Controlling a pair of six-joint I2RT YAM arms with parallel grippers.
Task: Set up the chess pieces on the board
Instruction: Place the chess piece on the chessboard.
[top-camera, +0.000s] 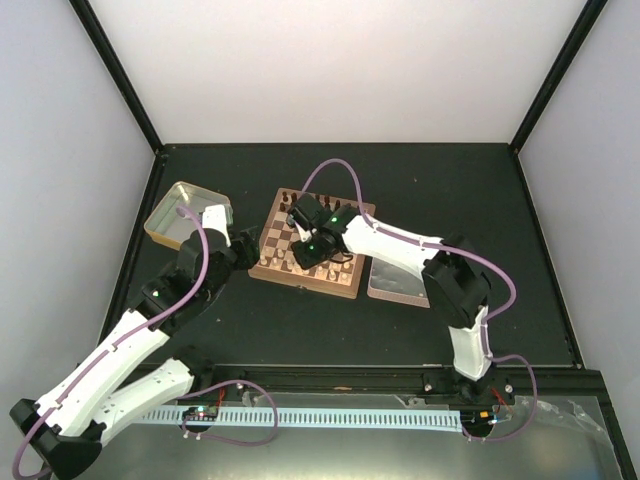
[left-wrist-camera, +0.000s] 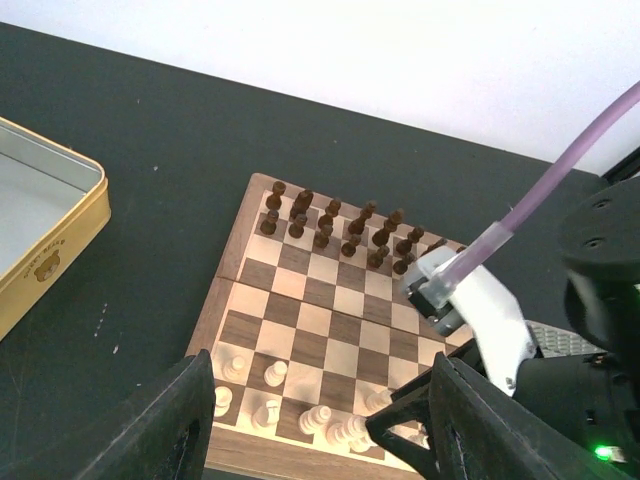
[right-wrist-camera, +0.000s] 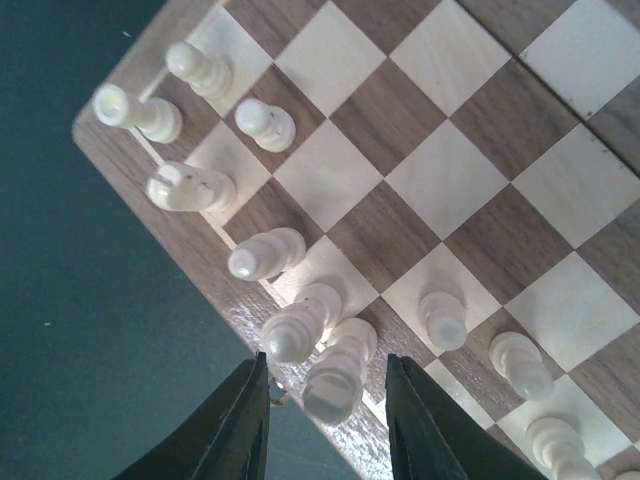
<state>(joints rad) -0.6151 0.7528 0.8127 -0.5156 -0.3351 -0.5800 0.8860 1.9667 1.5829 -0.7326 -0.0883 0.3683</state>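
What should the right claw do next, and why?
Probably lift straight up: the right gripper straddles a light chess piece standing at the edge of the board, jaws apart, with another light piece close beside it.

I can read no word, number or brand on any of my feeds. The only marking I spot is a small dark emblem with a line of tiny letters on the side wall of the yellow tin, and it is too blurred to make out.
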